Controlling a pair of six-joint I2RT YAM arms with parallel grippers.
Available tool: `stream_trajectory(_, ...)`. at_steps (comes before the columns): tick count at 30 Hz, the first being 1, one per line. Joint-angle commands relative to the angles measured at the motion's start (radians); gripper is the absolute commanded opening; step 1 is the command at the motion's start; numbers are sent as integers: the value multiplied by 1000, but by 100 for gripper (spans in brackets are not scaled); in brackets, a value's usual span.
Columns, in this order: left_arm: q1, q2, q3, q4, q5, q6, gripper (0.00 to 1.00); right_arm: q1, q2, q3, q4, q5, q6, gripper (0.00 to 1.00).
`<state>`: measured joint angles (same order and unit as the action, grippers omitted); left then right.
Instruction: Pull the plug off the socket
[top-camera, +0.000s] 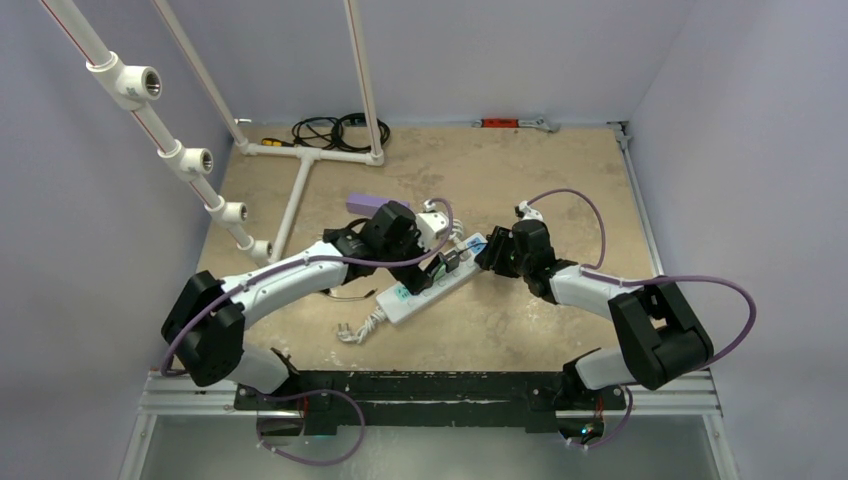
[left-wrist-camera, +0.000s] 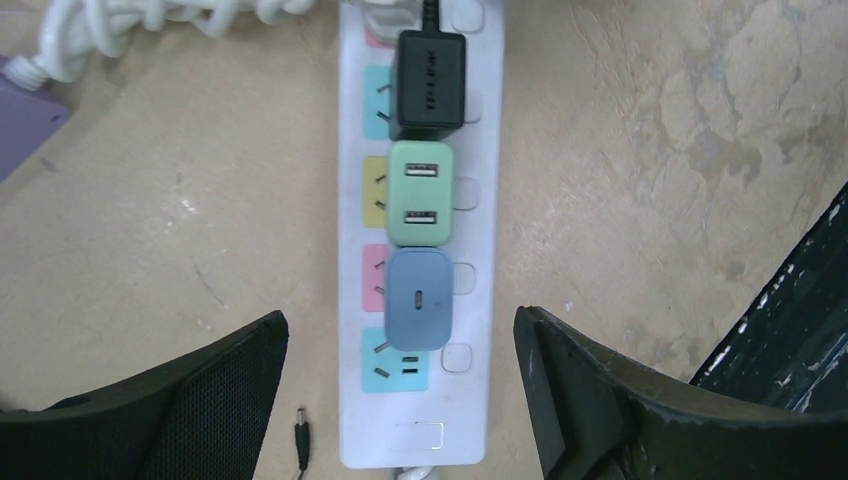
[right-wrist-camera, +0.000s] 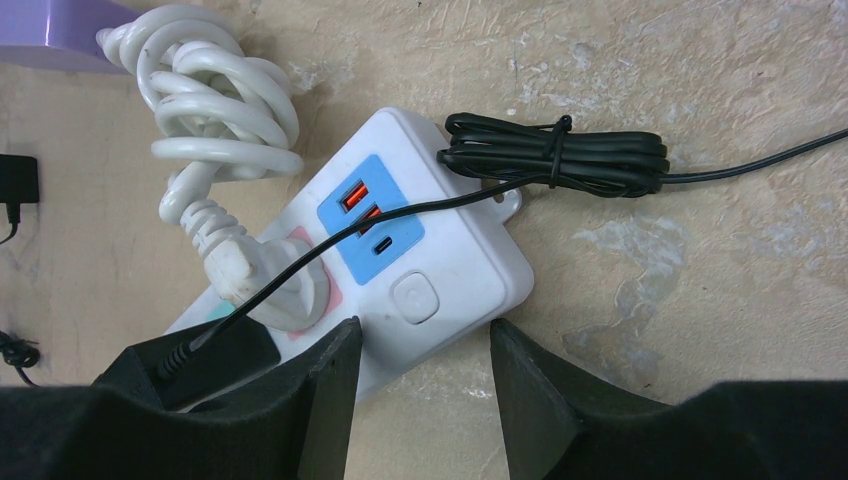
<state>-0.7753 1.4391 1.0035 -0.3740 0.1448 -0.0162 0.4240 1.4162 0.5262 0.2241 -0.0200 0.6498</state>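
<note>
Your left gripper (left-wrist-camera: 400, 325) and right gripper (right-wrist-camera: 422, 335) both gape. The light power strip (left-wrist-camera: 480, 220) will likely slide: pin it, then pinch the sides of the rigid blue charger (left-wrist-camera: 418, 298).

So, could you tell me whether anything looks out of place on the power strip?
Nothing damaged. The black cable drapes across the blue USB panel of the power strip, just ahead of the open right gripper.

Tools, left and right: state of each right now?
Left tool: open, holding nothing, fingers either side of the power strip.
Right tool: open, holding nothing, above the power strip's switch end.
</note>
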Motion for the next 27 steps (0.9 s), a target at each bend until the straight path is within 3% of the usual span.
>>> stream_trajectory(1,-67,39,9,-29,-57,42,82,-2,15,18,-6,-13,-30,53)
stream_trajectory(6,-79,73,18,-40,-118,33,77,-3,20,20,-7,-17,-33,53)
stream_trajectory(14,-91,103,22,-39,-96,30,55,-2,21,20,-8,-15,-33,53)
stream_trajectory(27,-127,124,21,-28,-115,28,44,-4,21,20,-8,-15,-33,53)
